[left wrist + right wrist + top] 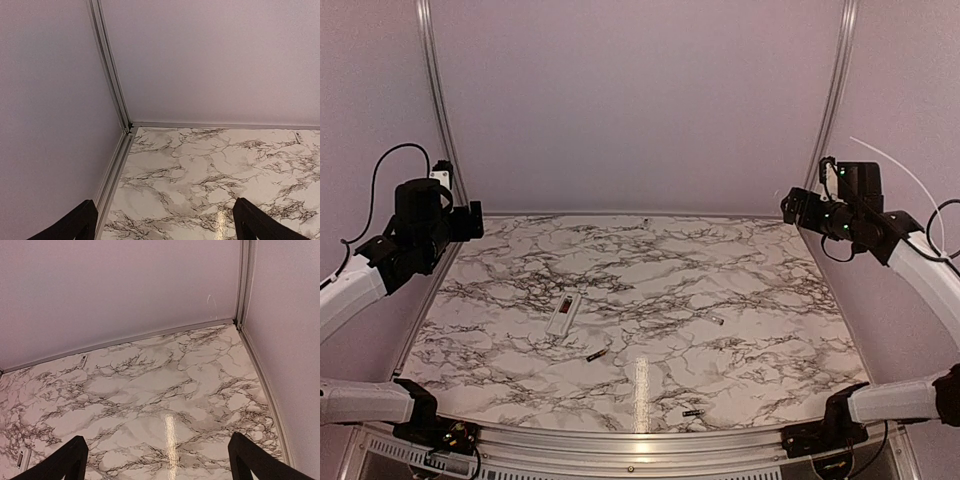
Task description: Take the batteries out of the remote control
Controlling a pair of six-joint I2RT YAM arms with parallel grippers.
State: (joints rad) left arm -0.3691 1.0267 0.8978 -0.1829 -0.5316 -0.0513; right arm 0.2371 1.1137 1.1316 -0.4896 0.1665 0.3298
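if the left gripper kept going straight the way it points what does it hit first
Likely the bare marble table near its far left corner; nothing else lies straight ahead of the left gripper in its wrist view. Depth is unclear, so it might reach the back wall instead.

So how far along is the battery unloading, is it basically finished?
Looks mostly done: the remote control lies with its dark recess up, one battery loose close by, a second battery near the front edge. In hand: nothing; the left gripper and right gripper hang open, raised at either side. Left: possibly nothing, though the recess is too small here to confirm it's empty.
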